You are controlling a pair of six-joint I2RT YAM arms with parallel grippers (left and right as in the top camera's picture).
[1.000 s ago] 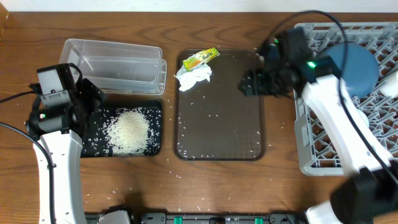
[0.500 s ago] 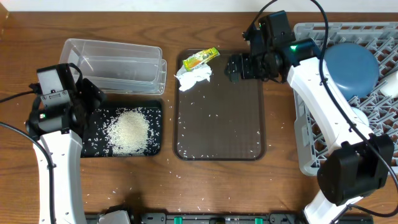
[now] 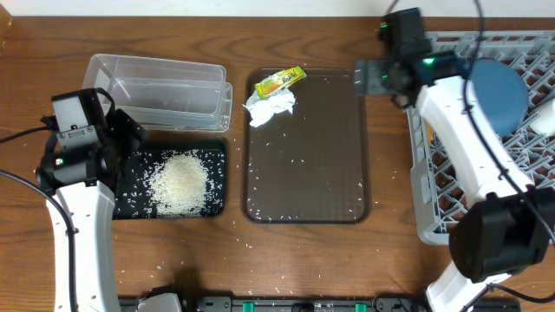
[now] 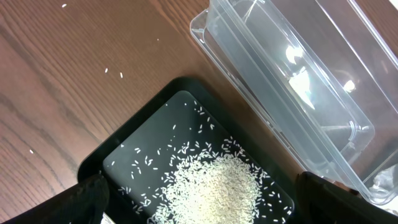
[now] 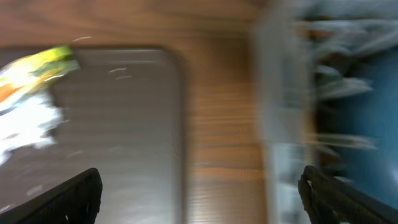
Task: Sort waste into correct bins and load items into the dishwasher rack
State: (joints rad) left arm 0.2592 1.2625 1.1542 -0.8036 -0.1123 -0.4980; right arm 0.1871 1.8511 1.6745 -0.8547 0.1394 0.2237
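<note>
Left end effector (image 4: 208, 202) hangs released and empty over the black tray (image 4: 140, 146) of rice (image 4: 217, 183), at 9 o'clock on the bench (image 3: 347, 260). Right end effector (image 5: 208, 199), released and empty, hovers at 1 o'clock beside the rack (image 3: 451, 217) holding the blue plate (image 3: 501, 91). Napkin (image 3: 271, 108) and wrapper (image 3: 279, 81) lie at the brown tray's (image 3: 321, 165) 11 o'clock.

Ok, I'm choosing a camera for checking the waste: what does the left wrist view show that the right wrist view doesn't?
Only the left wrist: the black tray with its rice pile, and the clear tub beside it. Only the right wrist, blurred: the yellow-green wrapper and white napkin at the brown tray's corner, the grey rack, the blue plate. Both: bare wooden table.
</note>
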